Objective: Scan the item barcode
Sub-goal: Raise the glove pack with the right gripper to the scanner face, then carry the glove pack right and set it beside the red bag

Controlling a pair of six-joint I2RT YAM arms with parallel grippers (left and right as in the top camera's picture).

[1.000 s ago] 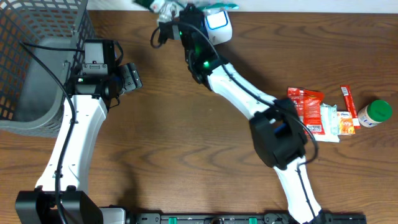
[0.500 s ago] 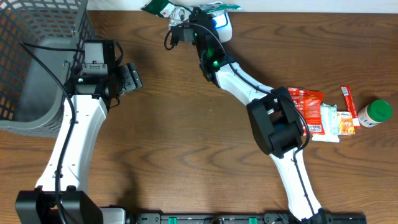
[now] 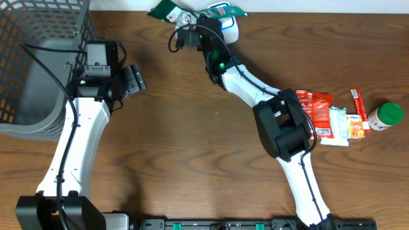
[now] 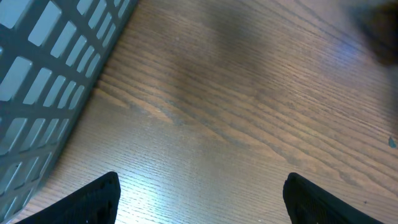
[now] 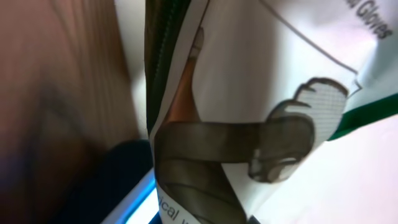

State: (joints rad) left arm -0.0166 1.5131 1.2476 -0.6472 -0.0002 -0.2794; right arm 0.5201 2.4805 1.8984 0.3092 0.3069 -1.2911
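The right tool is stretched to the far edge of the worktop, closed on a green and white glove packet. It holds the packet up beside a white and blue device, which I take to be the scanner. In the right wrist view the glove packet fills about the right two thirds of the picture. A printed glove drawing and part of the word "Gloves" show, with a blue glow low at the left, and no barcode can be seen on that face.

The left tool hangs with its jaws wide apart and nothing between them. It is above bare wood near the left edge, just beside the grey mesh basket.

The step in hand looks like presenting the packet to the scanner, and whether a read has registered cannot be told. The next move probably calls for turning or tilting the packet until the barcode side faces the scanner window squarely. It should be held steady and flat enough that the crumpled film does not bend the code.

More packets and a green-lidded bottle lie near the right edge, well apart from the action.
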